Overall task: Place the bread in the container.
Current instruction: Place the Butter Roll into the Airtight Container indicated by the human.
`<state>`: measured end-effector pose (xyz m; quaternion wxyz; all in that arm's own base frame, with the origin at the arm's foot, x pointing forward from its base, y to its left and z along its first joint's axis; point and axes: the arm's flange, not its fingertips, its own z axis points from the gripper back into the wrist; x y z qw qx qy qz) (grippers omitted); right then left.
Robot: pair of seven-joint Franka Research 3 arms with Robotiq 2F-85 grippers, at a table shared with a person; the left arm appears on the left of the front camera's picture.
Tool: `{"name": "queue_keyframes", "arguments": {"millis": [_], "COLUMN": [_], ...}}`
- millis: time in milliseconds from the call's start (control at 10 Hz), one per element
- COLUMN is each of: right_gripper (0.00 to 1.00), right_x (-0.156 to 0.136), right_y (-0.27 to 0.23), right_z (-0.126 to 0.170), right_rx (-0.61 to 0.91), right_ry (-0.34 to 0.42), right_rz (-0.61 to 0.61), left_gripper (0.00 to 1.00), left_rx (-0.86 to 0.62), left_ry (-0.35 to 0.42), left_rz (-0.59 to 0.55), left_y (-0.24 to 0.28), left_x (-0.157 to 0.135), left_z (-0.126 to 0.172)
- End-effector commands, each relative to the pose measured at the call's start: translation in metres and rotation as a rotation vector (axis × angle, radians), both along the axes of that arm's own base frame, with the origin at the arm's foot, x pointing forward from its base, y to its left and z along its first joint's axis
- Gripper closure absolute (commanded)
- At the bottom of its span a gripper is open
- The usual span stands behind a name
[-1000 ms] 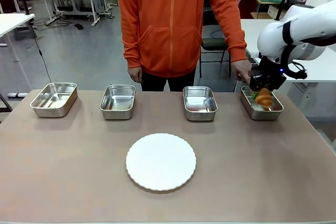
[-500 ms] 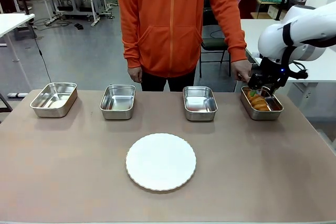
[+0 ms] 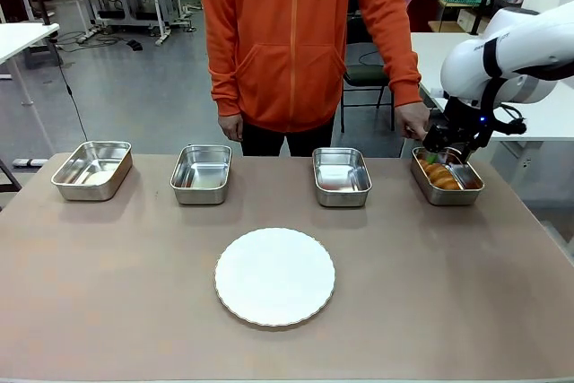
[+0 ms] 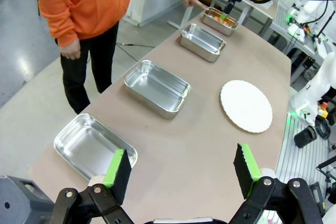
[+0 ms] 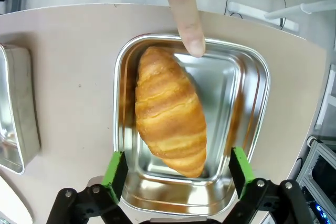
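The bread (image 5: 170, 116), a golden-brown croissant, lies inside the rightmost steel container (image 5: 252, 129), also seen as bread (image 3: 440, 175) in the container (image 3: 446, 195) at the table's far right. My right gripper (image 5: 178, 174) hovers just above it, open, green pads on either side of the tray and clear of the bread; in the front view the right gripper (image 3: 446, 155) hangs over the tray. A person's finger (image 5: 186, 19) points at the container's far rim. My left gripper (image 4: 182, 174) is open, holding nothing, high above the table's left end.
Three more steel trays stand in the far row (image 3: 92, 169), (image 3: 202, 173), (image 3: 341, 176). A round white plate (image 3: 274, 275) sits at the table's middle. The person in an orange hoodie (image 3: 296, 33) stands at the far side, hand (image 3: 413, 120) at the rightmost tray.
A second ago the croissant hung between my right gripper's fingers over the tray; now it lies in the tray and the gripper is open, slightly higher.
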<state>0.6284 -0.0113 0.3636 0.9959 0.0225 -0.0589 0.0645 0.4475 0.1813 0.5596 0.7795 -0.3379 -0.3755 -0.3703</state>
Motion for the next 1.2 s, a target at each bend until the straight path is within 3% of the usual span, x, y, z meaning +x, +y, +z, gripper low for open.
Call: {"name": "queue_keyframes", "arguments": {"millis": [0,800,1100], "right_gripper": [0.0,0.0,0.0], "right_x": [0.0,0.0,-0.079], "right_y": [-0.001,0.0,0.017], "right_z": [0.0,-0.001,0.048], "right_rx": [-0.001,0.0,0.027], "right_ry": [-0.002,0.001,-0.2], "right_rz": [0.002,0.0,-0.132], "left_gripper": [0.0,0.0,0.0], "left_rx": [-0.001,-0.001,-0.001], "left_ry": [-0.011,-0.011,-0.011], "left_rz": [-0.013,-0.013,-0.013], "left_y": [-0.001,-0.001,-0.001], "left_x": [-0.001,-0.001,-0.001], "left_z": [0.001,0.001,0.001]}}
